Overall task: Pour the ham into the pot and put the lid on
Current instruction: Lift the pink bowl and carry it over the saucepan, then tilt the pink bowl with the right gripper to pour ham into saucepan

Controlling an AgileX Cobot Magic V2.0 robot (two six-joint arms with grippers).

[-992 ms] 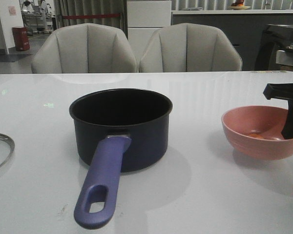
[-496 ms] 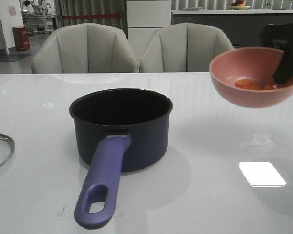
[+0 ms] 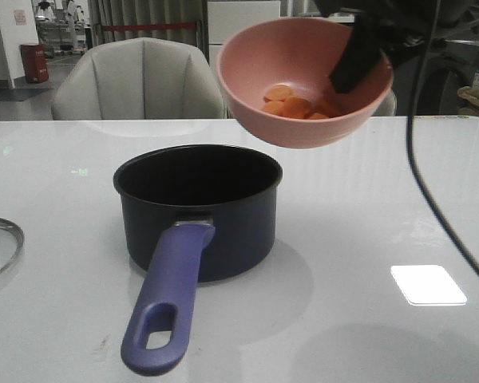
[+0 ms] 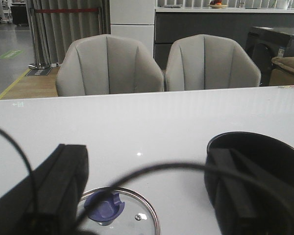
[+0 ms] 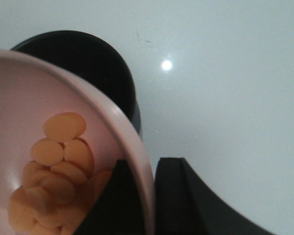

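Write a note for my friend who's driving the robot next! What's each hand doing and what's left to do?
Right gripper: shut on the pink bowl rim, holding it tilted in the air up by the pot.
Left gripper: open, holding nothing, above the lid.
Ham: all slices in the bowl.
Pot: empty on the table, handle toward the robot.
Lid: flat on the table, left of the pot.
Done: bowl lifted.
Left: pour ham in, put lid on.

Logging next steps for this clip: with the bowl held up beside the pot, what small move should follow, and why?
Probably shift the right tool a little further left, then tip. The bowl, pinched at its rim, hangs over the pot's right edge, and the ham is all inside it.
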